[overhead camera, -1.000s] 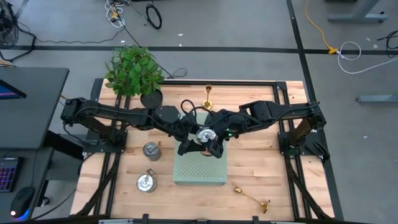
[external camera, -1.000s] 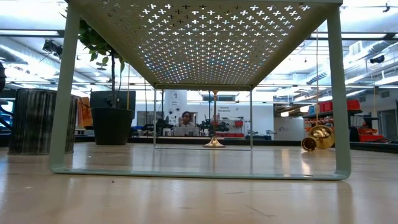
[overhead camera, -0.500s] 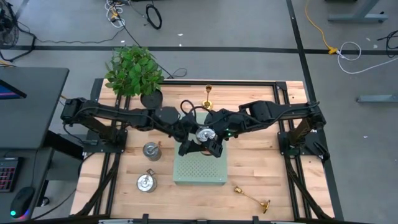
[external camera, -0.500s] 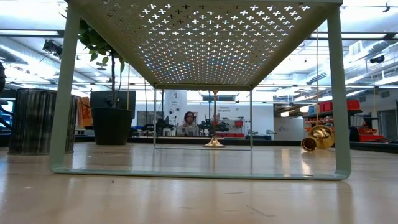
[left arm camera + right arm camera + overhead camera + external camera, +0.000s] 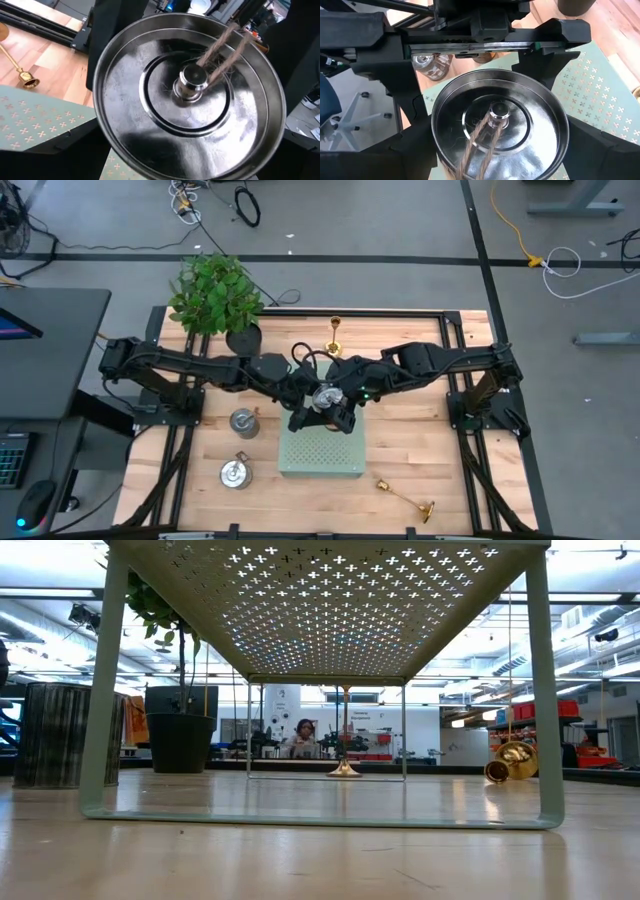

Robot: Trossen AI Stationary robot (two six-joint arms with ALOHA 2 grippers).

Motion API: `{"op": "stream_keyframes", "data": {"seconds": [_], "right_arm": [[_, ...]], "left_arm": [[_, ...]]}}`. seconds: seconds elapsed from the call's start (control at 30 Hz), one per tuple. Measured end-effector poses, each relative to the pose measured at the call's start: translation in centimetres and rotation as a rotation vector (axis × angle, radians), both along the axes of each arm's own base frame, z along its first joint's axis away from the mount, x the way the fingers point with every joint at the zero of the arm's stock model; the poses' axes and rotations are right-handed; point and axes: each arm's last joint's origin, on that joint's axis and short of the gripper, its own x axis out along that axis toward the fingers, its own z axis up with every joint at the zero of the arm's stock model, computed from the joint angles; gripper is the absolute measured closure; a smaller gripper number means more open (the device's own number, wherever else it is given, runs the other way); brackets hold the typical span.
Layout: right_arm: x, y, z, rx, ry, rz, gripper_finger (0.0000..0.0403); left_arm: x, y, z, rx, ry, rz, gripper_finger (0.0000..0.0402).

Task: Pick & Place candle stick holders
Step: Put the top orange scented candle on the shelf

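A round silver tin [image 5: 325, 397] with a knobbed lid and a twine loop hangs in the air over the far edge of the green perforated stand [image 5: 320, 455]. My left gripper [image 5: 312, 404] and my right gripper [image 5: 338, 404] meet at the tin from opposite sides, each with its fingers either side of it. One brass candle stick holder [image 5: 335, 335] stands upright on its base at the far edge. Another [image 5: 405, 500] lies on its side at the near right. The low view shows both holders [image 5: 344, 768] [image 5: 512, 762] but neither gripper. My left gripper has the tin's round wall [image 5: 433, 119] between its two fingers [image 5: 402, 85], coming nearly level from the table's left. The tin is clear of the stand, its lid [image 5: 190, 85] tipped toward this wrist. My right gripper spans the tin's wall [image 5: 562, 134] with wide-set fingers [image 5: 600, 145], slanting down from the table's right. The fingers lie against the wall about level with the other gripper's. The tin itself hides the pads.
Two more silver tins [image 5: 243, 423] [image 5: 235, 473] stand left of the stand. A potted plant [image 5: 213, 295] is at the far left corner. Bare wood lies right of the stand and along the near edge. A person shows far off in the room behind.
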Motion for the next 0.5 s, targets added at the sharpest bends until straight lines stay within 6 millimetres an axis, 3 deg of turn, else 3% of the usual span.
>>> {"op": "stream_keyframes", "data": {"seconds": [0.37, 0.5], "right_arm": [[-0.02, -0.12, -0.02, -0.009, 0.003, -0.008, 0.0069], [-0.01, -0.15, -0.02, -0.009, 0.003, -0.01, 0.0069]], "left_arm": [[0.04, -0.1, -0.08, 0.01, 0.003, 0.041, 0.0002], [0.04, -0.19, -0.09, 0.032, -0.002, 0.038, 0.0019]]}}
